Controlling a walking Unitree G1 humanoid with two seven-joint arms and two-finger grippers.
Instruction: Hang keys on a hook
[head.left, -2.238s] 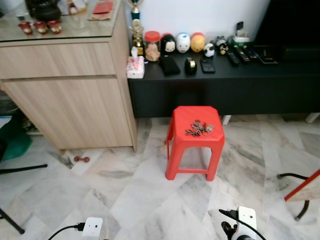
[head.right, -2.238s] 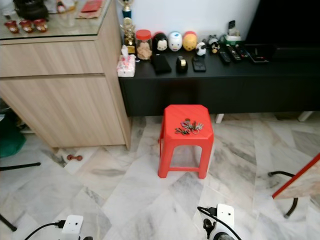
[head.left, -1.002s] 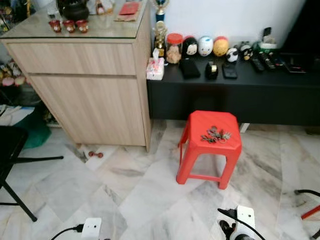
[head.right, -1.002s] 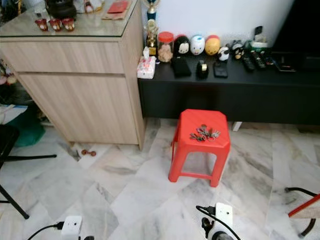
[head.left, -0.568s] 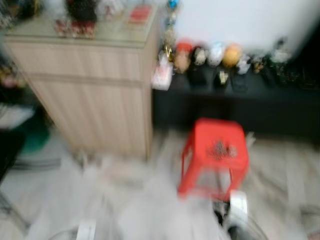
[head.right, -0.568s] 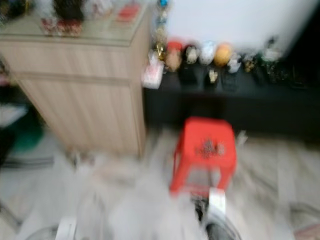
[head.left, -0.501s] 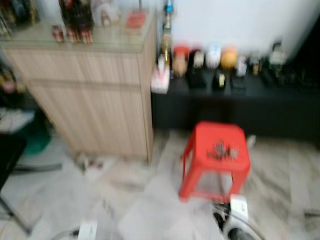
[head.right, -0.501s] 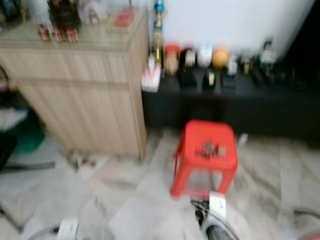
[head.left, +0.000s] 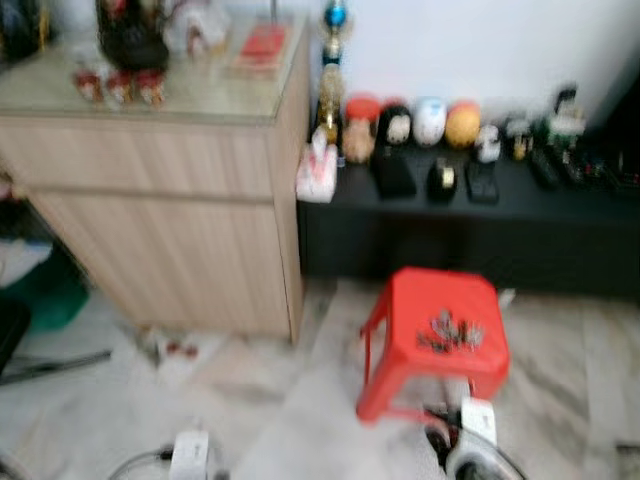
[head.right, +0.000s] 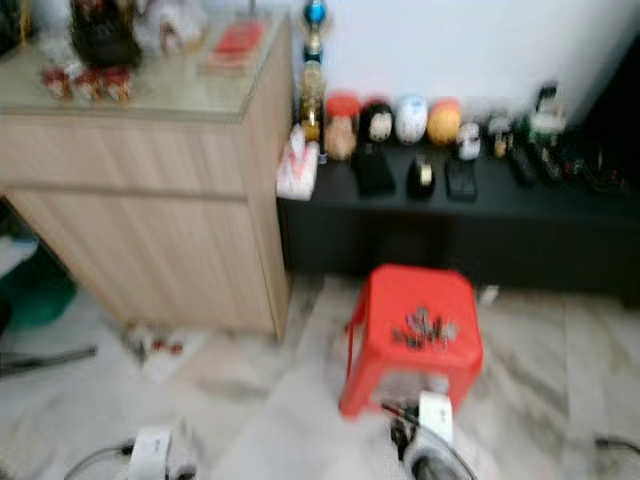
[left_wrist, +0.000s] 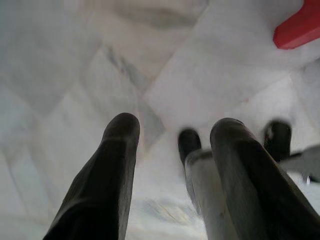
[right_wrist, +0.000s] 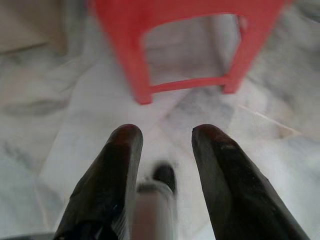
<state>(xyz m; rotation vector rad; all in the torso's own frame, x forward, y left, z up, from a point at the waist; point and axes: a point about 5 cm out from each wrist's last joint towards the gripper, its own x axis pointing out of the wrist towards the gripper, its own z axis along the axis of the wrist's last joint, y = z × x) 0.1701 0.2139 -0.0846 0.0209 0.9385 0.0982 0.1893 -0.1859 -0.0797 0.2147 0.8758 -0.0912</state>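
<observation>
One bunch of keys (head.left: 449, 331) atop one red stool (head.left: 437, 338), lower right; left gripper (left_wrist: 172, 132) and right gripper (right_wrist: 162, 135) both parted, empty

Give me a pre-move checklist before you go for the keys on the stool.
1. Keys lie on the red stool: ok.
2. Nothing covers the keys: ok.
3. Right gripper open and empty: ok.
4. Left gripper open and empty: ok.
5. Right gripper within reach of the keys: not ok; it hangs low over the floor before the stool.
6. Hook located: cannot tell; the head views are blurred.
</observation>
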